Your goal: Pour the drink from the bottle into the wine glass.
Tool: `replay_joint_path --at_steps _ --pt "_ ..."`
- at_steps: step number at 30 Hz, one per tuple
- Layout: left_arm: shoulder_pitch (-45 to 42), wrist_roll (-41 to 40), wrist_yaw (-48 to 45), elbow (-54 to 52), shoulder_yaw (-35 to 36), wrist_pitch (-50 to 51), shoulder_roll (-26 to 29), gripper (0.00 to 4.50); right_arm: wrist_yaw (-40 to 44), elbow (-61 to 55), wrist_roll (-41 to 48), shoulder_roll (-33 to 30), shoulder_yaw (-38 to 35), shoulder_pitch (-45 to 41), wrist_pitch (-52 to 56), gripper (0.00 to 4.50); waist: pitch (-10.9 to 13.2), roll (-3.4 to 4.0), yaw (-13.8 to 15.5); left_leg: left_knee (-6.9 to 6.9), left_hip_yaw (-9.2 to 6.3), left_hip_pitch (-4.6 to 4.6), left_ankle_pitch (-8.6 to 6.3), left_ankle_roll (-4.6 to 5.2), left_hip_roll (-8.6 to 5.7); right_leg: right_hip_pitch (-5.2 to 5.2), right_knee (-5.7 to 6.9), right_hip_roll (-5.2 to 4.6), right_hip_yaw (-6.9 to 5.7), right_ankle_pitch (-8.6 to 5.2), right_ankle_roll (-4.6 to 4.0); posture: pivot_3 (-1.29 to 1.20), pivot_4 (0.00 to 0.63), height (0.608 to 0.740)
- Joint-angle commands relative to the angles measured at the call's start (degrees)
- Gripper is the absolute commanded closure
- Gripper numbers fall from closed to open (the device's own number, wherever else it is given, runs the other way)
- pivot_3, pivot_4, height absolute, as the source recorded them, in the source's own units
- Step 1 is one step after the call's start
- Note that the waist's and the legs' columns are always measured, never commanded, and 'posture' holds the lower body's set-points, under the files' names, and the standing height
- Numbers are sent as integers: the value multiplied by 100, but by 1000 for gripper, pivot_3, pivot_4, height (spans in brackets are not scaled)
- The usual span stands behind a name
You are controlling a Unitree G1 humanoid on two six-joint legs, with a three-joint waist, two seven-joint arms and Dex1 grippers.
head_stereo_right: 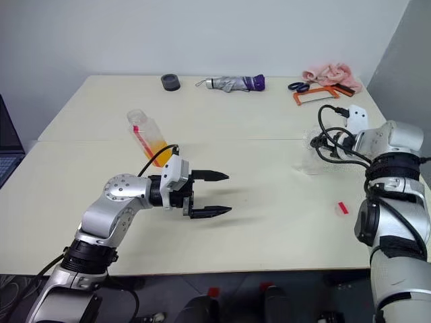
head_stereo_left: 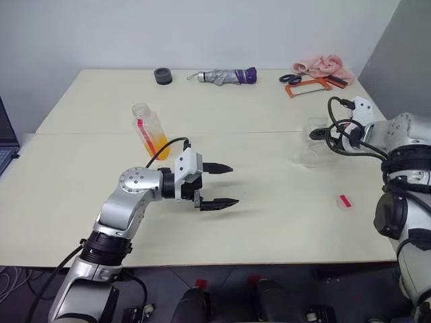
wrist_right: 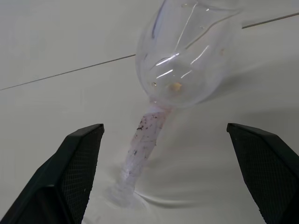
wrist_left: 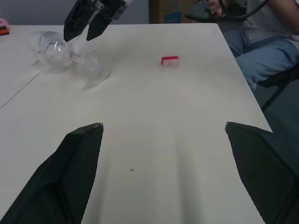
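The bottle (head_stereo_left: 149,131) stands on the table's left half with no cap on it, and the orange drink (head_stereo_left: 156,143) fills its lower part. The wine glass (wrist_left: 58,46) lies on its side at the table's right, with its stem (wrist_right: 145,135) between my right gripper's fingers. My right gripper (wrist_left: 80,33) is open just above the glass and is not closed on it. In the middle of the table my left gripper (head_stereo_left: 234,184) hovers open and empty, pointing right, in front of the bottle and apart from it.
A small red cap (head_stereo_left: 345,201) lies near the right front. Along the far edge are a black tape roll (head_stereo_left: 162,75), a folded umbrella (head_stereo_left: 222,76), scissors (head_stereo_left: 291,79), an orange saw frame (head_stereo_left: 310,86) and a pink cloth (head_stereo_left: 323,65). A person (wrist_left: 261,28) sits beyond the table's right end.
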Motion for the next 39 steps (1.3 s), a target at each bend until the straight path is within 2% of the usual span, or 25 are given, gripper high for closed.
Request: replay_joint_path --at_steps 1,12,13,15,23,26,35,39 --pt "-130 25 -64 8 18 -158 11 18 278 602 -152 -47 106 -298 -627 0 0 0 2 0 0 -1 0 0 0 0 -1 -2 0 0 0 0 150 740" --pt "-128 69 -37 98 55 -252 34 18 711 1488 -455 -7 308 -482 -1400 0 1 1 3 2 -1 -2 1 -1 2 0 1 -5 1 0 0 0 150 740" --pt "-128 79 -37 115 47 -273 31 3 759 1511 -467 15 313 -494 -1407 174 1 1 3 2 0 -2 1 -1 2 0 1 -5 1 0 0 0 150 740" --pt "-135 121 -47 160 18 -331 17 0 835 1555 -491 66 322 -504 -1429 581 1 2 3 2 -1 -1 1 -2 2 0 1 -5 1 0 0 0 150 740" --pt "-148 219 -96 279 -15 -462 -15 0 984 1667 -703 209 461 -403 -1478 3472 1 2 3 2 -4 -2 1 -2 2 0 2 -5 -1 0 0 0 150 740" --pt "-137 236 -97 279 -2 -461 -28 0 925 1691 -747 218 480 -366 -1569 4382 1 2 3 2 -9 -1 1 -2 2 0 2 -5 -1 0 0 0 150 740" --pt "-94 236 -45 271 67 -406 -2 0 915 1635 -606 122 272 -542 -1536 4396 1 2 3 6 -25 -1 1 -2 2 0 5 -6 -1 0 1 0 150 740" --pt "-68 -48 286 214 392 3 -37 0 575 1145 -350 362 -4 -530 -2209 4396 2 4 -8 5 -28 -2 1 -2 2 -1 4 -7 0 0 1 0 150 740"
